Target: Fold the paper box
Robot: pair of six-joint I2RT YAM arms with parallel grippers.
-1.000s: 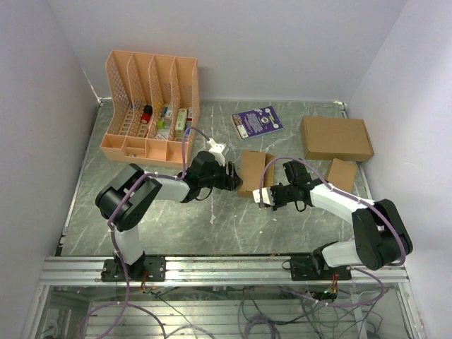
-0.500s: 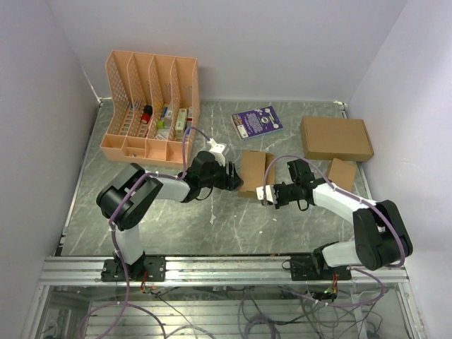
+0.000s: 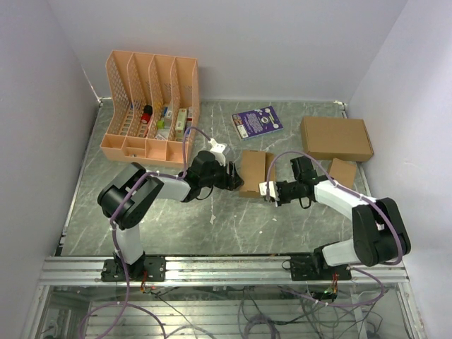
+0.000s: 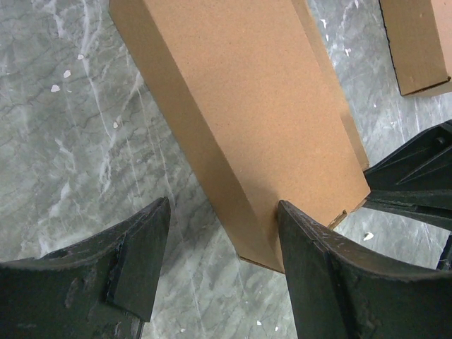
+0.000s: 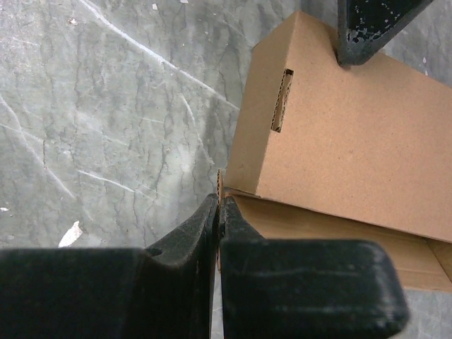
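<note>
Top view: three cardboard items. One paper box [image 3: 253, 172] lies mid-table between the left gripper [image 3: 232, 176] and right gripper [image 3: 269, 190]. One large box [image 3: 336, 138] and one small carton [image 3: 342, 174] sit near the right edge.

Left wrist: jaws spread, one finger [image 4: 318, 268] touching the paper box's near corner. Bare table [image 4: 63, 141] lies to the left.

Right wrist: jaws pressed together, pinching the thin edge of the flap [image 5: 318, 226].

Paper box [image 3: 253, 173]: plain brown cardboard, no print.
Table [image 3: 176, 226]: grey marble pattern, white veins.
Organiser [image 3: 113, 150], far-left corner: peach.
Booklet [image 3: 257, 121], far edge: purple, white shapes.
Larger box [image 3: 336, 138] and small carton [image 3: 342, 174], right edge: same brown.
Left gripper [image 4: 223, 206], right gripper [image 5: 217, 203]: black.
</note>
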